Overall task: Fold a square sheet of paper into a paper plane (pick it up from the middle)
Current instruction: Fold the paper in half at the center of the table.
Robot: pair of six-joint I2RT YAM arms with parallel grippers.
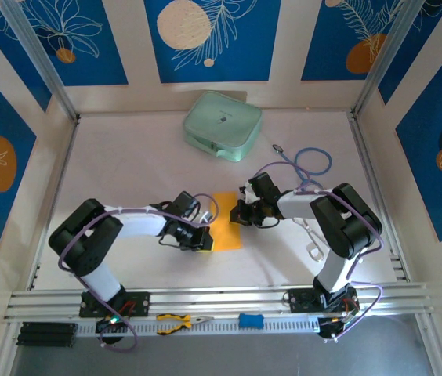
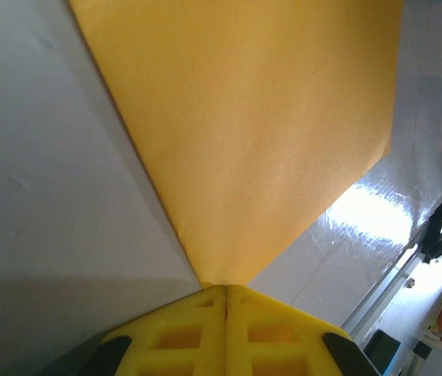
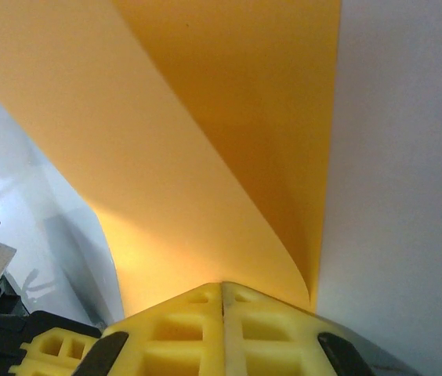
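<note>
White counter (image 1: 143, 164), blue leaf-print walls (image 1: 88, 39) around. Thin orange-yellow square paper sheet (image 1: 226, 223) sits frame centre, between arms. Left fingers (image 2: 178, 333) clamped on its lower-left corner, right fingers (image 3: 178, 325) pinching upper-right edge. Sheet curling, guessing that's to steer first fold.

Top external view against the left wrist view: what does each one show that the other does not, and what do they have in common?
The top external view gives the wider scene: the pale green case at the far side, the right claw, and the orange-handled pliers near the arm bases. The left wrist view gives the close detail: the orange-yellow paper narrows to a point between the shut yellow fingers. Both share the paper, the left claw gripping it, and the white table.
</note>
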